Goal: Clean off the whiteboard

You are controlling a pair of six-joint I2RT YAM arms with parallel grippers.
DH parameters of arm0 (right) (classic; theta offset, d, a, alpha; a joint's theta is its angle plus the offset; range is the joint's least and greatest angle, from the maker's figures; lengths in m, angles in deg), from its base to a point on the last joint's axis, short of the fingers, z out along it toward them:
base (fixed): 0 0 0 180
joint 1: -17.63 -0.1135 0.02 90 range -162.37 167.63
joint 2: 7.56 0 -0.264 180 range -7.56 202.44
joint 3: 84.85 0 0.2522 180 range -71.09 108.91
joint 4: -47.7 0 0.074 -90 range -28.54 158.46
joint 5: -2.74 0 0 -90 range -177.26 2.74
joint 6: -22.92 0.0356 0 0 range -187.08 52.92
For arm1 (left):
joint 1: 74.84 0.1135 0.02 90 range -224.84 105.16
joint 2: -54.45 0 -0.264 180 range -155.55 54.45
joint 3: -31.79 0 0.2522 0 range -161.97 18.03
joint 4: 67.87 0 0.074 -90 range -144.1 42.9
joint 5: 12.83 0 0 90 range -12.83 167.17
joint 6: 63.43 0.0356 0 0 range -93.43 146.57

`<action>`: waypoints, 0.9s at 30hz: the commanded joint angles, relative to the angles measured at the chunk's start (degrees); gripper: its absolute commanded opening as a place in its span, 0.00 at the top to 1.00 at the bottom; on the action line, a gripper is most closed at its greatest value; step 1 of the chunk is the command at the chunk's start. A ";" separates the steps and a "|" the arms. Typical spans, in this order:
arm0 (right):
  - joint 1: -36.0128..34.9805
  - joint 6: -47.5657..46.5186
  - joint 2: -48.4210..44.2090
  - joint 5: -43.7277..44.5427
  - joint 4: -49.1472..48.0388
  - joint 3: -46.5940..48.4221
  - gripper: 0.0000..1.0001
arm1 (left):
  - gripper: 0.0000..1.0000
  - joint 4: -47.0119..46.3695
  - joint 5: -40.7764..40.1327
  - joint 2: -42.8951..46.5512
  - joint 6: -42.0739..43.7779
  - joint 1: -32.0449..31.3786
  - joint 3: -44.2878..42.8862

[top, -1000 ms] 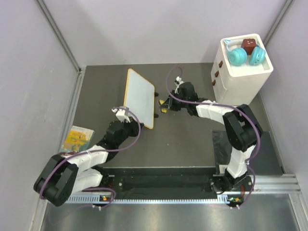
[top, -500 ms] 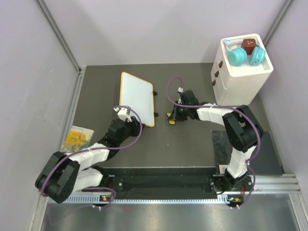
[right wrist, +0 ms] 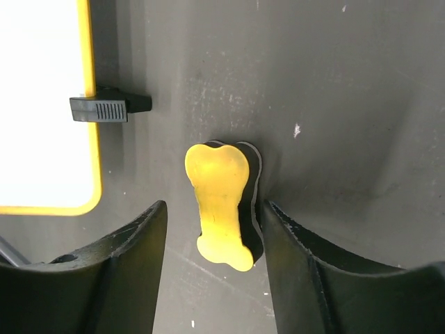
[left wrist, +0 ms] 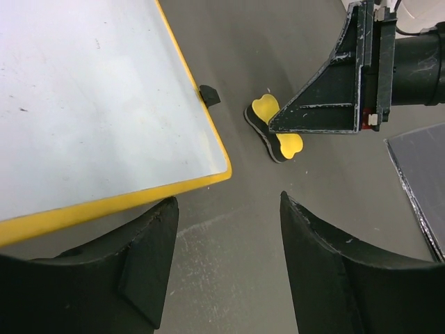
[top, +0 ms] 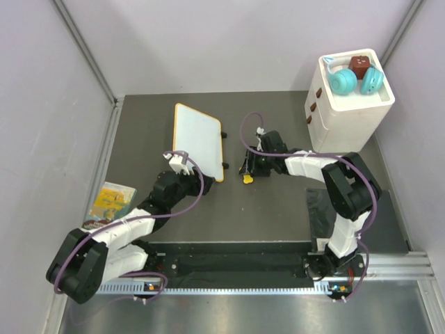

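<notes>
The whiteboard [top: 199, 141] sits tilted on the dark table, white with a yellow frame and black feet. Its near corner fills the upper left of the left wrist view [left wrist: 90, 97], showing only faint specks. My left gripper [top: 183, 169] is open and empty just off that corner [left wrist: 226, 202]. The small yellow bone-shaped piece [top: 247, 179] with a black underside lies on the table right of the board. My right gripper [top: 249, 167] is open, its jaws standing either side of the piece [right wrist: 219, 202]. The board's edge and a black foot [right wrist: 108, 108] show to the left.
A white drawer unit [top: 344, 111] stands at the back right with teal round objects and a brown cube on top. A yellow packet [top: 111, 200] lies at the left. A dark mat [top: 321, 212] lies at the right. Grey walls close in both sides.
The whiteboard has gone from steeply tilted to less tilted. My right gripper came down and toward me with the yellow piece, which now lies between its open jaws.
</notes>
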 commanded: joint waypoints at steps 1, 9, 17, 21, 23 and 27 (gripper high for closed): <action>0.47 -0.78 -3.23 2.35 -0.54 -0.59 0.45 | 0.34 -0.69 1.11 1.90 0.38 0.05 -2.63; 0.55 -1.92 -2.10 1.83 -5.71 3.71 0.57 | 0.33 0.64 0.06 4.01 -0.49 0.05 -1.06; 0.29 -2.18 9.06 -3.89 -9.50 14.69 1.00 | 0.33 6.59 1.55 13.57 -1.99 -0.03 -0.87; -0.15 -2.98 12.75 -4.24 -8.72 16.89 1.00 | 0.32 12.75 1.21 20.69 -1.91 0.05 -2.54; -0.41 -2.54 14.43 -4.85 -8.10 17.42 1.00 | 0.31 16.08 0.33 24.04 -1.64 0.05 -4.20; -2.25 -1.49 14.43 -4.07 -7.74 16.11 1.00 | 0.30 25.40 -2.74 23.88 -1.38 0.05 -11.41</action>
